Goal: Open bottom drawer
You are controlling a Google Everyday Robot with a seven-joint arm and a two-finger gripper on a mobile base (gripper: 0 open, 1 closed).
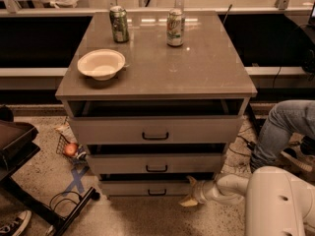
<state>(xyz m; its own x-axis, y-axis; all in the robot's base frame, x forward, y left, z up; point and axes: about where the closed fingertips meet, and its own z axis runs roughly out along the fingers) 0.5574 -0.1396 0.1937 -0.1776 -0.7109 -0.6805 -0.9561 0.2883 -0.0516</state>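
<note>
On the floor at left, a blue tape cross (76,180) lies beside the cabinet. On the worktop (197,68) sit a white bowl (101,64), a green can (118,24) and a paler can (175,27). Below, three drawer fronts step downward. The bottom drawer (133,187) is lowest, with a dark gap above it and a small black handle (157,192) at its middle. The gripper (189,192) hangs just right of that handle, close against the drawer front, spread apart and holding nothing. A jeans-clad leg (278,132) is at far right.
</note>
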